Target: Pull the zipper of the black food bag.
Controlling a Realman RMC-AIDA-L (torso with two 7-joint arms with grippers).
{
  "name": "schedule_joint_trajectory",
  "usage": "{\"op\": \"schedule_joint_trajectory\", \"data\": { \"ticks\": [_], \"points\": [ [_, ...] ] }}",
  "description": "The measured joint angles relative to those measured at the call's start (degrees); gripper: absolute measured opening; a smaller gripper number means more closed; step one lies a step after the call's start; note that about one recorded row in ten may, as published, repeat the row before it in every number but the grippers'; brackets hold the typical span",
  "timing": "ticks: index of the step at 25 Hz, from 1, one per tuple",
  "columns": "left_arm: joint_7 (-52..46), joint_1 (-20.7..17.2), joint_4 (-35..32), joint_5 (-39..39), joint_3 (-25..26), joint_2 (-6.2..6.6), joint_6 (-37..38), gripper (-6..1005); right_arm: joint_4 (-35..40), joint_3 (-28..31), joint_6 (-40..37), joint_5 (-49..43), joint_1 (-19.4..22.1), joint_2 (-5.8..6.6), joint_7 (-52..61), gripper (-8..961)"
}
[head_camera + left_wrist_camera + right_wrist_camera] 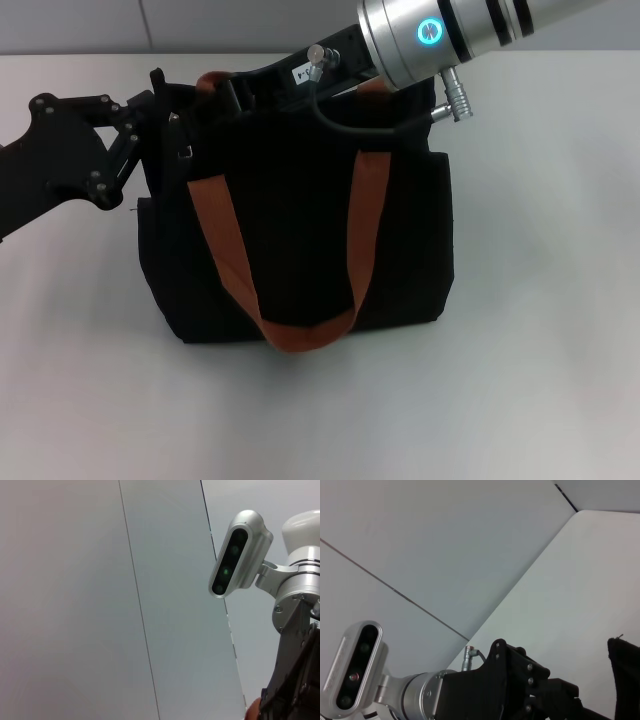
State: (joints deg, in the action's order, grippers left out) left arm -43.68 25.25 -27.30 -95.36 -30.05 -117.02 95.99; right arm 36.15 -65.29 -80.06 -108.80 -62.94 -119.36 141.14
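You've got the black food bag (pixel 300 240) sitting mid-frame with the left gripper (pixel 150 115) at its upper-left corner and the right gripper (pixel 245 90) on the top edge, both gripping it, but can't tell zip progress.

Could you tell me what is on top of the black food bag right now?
Over the black food bag, the right gripper reaches across its top edge, while the left gripper sits at its left top corner. The zipper is covered, so it cannot be seen.
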Motion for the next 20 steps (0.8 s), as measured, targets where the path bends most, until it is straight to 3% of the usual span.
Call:
{"op": "schedule_joint_trajectory", "data": {
  "ticks": [20],
  "points": [
    [0.00,-0.21,-0.04,0.09,0.00,-0.05,-0.01,69,0.68,0.15,0.28,0.10,0.34,-0.04,0.30,183]
  ]
}}
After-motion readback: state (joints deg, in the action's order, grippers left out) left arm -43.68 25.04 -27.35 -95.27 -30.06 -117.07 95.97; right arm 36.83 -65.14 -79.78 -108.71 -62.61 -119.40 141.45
